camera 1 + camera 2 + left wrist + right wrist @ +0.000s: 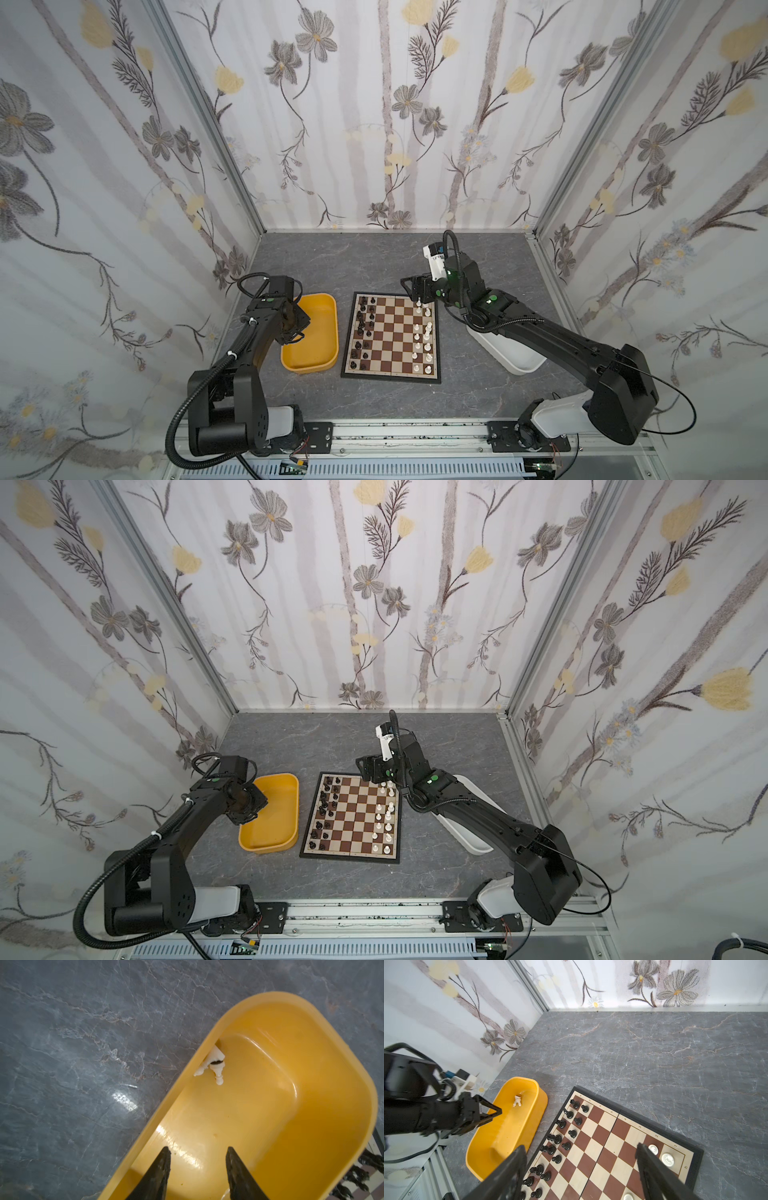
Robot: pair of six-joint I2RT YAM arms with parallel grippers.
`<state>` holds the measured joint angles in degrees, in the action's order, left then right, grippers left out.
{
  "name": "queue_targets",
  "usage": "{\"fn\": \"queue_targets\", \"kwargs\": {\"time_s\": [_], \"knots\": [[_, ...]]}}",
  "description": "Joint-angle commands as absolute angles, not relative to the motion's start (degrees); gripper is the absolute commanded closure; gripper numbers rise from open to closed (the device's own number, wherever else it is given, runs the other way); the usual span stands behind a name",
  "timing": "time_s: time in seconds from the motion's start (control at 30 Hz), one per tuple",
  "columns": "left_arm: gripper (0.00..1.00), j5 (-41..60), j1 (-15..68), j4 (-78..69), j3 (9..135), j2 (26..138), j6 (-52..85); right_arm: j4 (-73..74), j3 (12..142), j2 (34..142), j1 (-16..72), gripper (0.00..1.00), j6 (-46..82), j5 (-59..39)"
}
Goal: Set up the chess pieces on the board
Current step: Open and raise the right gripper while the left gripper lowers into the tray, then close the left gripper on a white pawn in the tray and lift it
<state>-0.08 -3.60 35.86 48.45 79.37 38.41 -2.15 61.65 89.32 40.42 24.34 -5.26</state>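
The board lies flat mid-table. Black chess pieces fill its two left columns and white chess pieces stand along its right side. My right gripper hangs open over the board's far right corner, nothing between its fingers. My left gripper is over the yellow tub, jaws apart and empty. Two white pieces lie tipped over in the tub's far corner.
A white tub sits right of the board, mostly under my right arm. Flowered walls enclose the grey marbled table on three sides. A metal rail runs along the front edge.
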Motion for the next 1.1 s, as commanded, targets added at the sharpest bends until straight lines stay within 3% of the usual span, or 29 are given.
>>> {"fn": "queue_targets", "kwargs": {"time_s": [0.0, 0.47, 0.87, 1.07], "knots": [[0.58, -2.6, -3.9, 29.6, 49.9, 83.4, 41.7, -0.5, 60.8, 88.5, 40.2, 0.18, 23.2, -7.2], [0.69, -2.6, -4.1, 23.1, 51.9, 94.1, 44.5, -0.6, 59.1, 86.8, 38.5, 0.18, 23.4, -8.7], [1.00, 1.8, -2.1, 21.1, 51.6, 95.1, 45.5, -0.2, 58.0, 86.4, 37.1, 0.20, 24.3, -9.9], [1.00, 2.0, 1.0, 23.5, 51.6, 92.2, 46.9, 0.7, 56.9, 86.2, 36.6, 0.20, 25.0, -11.1]]}}
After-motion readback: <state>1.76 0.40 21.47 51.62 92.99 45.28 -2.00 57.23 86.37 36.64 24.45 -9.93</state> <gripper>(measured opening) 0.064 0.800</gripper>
